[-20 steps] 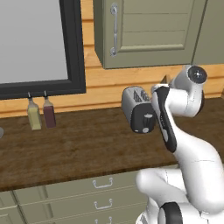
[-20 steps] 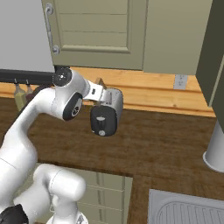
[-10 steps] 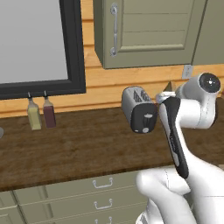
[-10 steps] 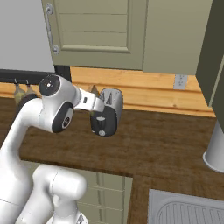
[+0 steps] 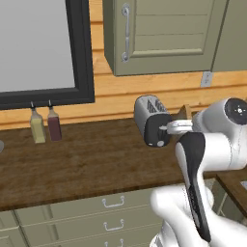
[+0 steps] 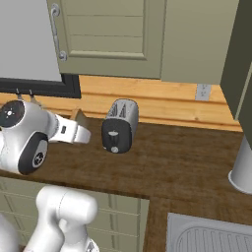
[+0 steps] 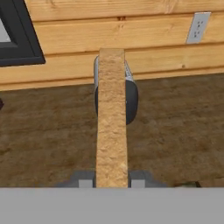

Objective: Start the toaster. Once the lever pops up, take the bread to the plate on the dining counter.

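My gripper [image 7: 111, 180] is shut on the bread [image 7: 111, 118], a tan slice seen edge-on and upright between the two fingertips [image 7: 85, 179]. A brown corner of the bread [image 6: 78, 118] pokes up behind my hand, and the same corner of the bread [image 5: 185, 111] peeks over my wrist. The silver-grey toaster [image 6: 119, 124] stands on the dark wood worktop [image 6: 177, 162], its black end panel toward me. The bread hangs a short way in front of that panel, apart from the toaster [image 5: 150, 118]. Beyond the slice is the toaster [image 7: 131, 98]. The lever is too small to make out. The plate and the dining counter are out of view.
Two bottles [image 5: 46, 126] stand at the wall to the left, under a black-framed pane [image 5: 77, 53]. A sage cabinet [image 5: 164, 34] hangs above the toaster. A wall outlet [image 6: 202, 91], a grey cylinder [image 6: 243, 167] and a sink [image 6: 211, 236] lie to the right.
My hand has drawn back from the toaster toward the robot, carrying the bread with it. The toaster and the views have stayed where they were.
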Tool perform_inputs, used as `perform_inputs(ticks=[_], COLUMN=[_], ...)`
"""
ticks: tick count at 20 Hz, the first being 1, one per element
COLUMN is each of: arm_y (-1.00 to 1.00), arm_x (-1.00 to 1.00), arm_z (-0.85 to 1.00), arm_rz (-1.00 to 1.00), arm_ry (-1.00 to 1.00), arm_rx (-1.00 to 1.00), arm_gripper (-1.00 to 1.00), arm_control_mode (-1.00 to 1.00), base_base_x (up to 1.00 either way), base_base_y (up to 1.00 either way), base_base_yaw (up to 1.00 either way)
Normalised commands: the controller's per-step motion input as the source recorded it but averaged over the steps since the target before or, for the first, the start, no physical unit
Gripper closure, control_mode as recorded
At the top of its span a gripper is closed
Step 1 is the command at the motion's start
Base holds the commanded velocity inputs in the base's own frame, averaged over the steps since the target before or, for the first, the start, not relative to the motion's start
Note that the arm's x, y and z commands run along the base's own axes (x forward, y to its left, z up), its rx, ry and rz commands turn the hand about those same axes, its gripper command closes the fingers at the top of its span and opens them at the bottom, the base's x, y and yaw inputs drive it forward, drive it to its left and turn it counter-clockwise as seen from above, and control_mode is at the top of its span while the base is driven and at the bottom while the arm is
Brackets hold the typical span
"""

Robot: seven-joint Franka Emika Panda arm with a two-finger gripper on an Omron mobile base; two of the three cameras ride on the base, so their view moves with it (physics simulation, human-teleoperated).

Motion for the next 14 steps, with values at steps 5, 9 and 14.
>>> perform_inputs(ticks=[5,9,14], arm_y=[0.03,0.01,0.0], arm_x=[-0.85,-0.16,0.0], arm_z=[-0.05,-0.03,0.0], arm_rz=[0.05,0.04,0.0], arm_ry=[0.0,0.0,0.0], arm_rx=[0.0,0.0,0.0], arm_gripper=[1.0,1.0,1.0], arm_control_mode=[-1.0,-1.0,-1.0], base_base_x=[0.0,0.0,0.0], base_base_y=[0.0,0.0,0.0], base_base_yaw=[0.0,0.0,0.0])
